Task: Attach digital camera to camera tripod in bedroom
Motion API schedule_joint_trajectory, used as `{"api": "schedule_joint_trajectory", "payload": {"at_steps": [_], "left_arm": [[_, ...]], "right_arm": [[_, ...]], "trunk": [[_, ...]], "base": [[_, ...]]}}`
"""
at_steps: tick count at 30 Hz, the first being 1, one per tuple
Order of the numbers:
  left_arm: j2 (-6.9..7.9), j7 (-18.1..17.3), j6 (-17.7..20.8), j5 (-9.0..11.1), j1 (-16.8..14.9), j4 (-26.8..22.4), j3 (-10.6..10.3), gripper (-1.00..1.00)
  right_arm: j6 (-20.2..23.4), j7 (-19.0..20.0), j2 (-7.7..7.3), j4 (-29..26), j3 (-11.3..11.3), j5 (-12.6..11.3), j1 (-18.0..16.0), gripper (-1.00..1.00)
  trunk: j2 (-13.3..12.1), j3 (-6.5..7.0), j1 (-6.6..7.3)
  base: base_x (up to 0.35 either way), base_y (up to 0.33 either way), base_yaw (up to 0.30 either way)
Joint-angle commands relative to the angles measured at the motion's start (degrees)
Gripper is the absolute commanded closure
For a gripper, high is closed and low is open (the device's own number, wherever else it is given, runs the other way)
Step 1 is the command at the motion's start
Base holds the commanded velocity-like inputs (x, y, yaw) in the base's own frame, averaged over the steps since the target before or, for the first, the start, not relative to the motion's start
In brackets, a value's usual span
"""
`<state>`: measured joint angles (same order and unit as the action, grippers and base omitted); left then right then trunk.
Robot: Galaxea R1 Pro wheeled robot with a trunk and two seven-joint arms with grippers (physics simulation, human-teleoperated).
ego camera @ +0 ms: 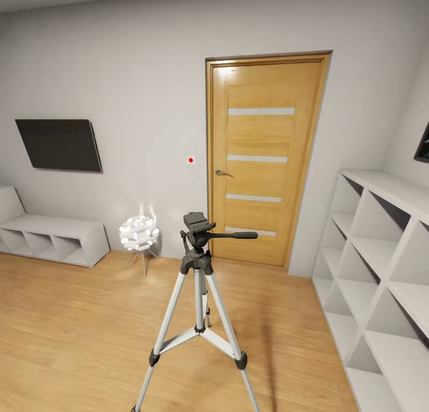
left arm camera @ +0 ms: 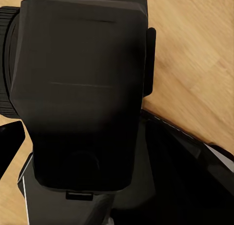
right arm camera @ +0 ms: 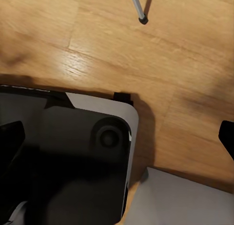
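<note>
The digital camera (left arm camera: 80, 88) sits close against my left wrist lens — a black chunky body with a ribbed round part at one edge, wood floor behind it. One dark fingertip (left arm camera: 10, 144) of my left hand shows beside the body, yet I cannot tell whether the hand is clamped on it or how wide it stands. The camera tripod (ego camera: 199, 293) stands upright in the middle of the bedroom on the light plank floor (ego camera: 71, 322), silver legs spread, its black head bare on top and the long side handle pointing toward the wooden door (ego camera: 262, 161). One black tripod foot (right arm camera: 143, 20) shows from my right wrist, above the robot's dark and grey base. My right hand's two dark fingertips (right arm camera: 10, 137) stand far apart at the frame's edges with nothing between them. White cubby shelves (ego camera: 381, 269) line the right wall — a low white bench (ego camera: 53, 236), a dark wall screen (ego camera: 59, 143) and a glowing ball lamp (ego camera: 139, 233) sit to the left.
</note>
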<state>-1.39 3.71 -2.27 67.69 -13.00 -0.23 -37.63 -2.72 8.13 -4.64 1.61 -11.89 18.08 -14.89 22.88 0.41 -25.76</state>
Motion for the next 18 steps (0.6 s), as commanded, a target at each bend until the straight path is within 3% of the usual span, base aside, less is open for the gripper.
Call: {"api": "schedule_joint_trajectory", "payload": {"at_steps": [1, 12, 18], "left_arm": [[-0.02, 0.2, -0.1, 0.2, 0.0, 0.0, -0.5, 1.00], [-0.08, 0.0, 0.1, -0.1, 0.0, 0.0, -0.6, 1.00], [0.00, -2.0, 1.4, -1.1, 0.0, 0.1, -0.8, 1.00]], "right_arm": [[-0.3, 0.1, -0.03, 0.2, -0.5, 0.5, -0.1, -1.00], [-0.3, -0.3, -0.08, 0.2, -0.4, 0.5, -0.1, -1.00], [-0.5, -0.9, -0.17, 0.2, -0.5, 0.5, -0.1, -1.00]], "trunk": [[0.0, -0.03, -0.02], [0.0, -0.37, -0.02], [0.0, -0.90, -0.02]], "base": [[0.000, 0.000, 0.000], [0.000, 0.000, 0.000], [0.000, 0.000, 0.000]]}}
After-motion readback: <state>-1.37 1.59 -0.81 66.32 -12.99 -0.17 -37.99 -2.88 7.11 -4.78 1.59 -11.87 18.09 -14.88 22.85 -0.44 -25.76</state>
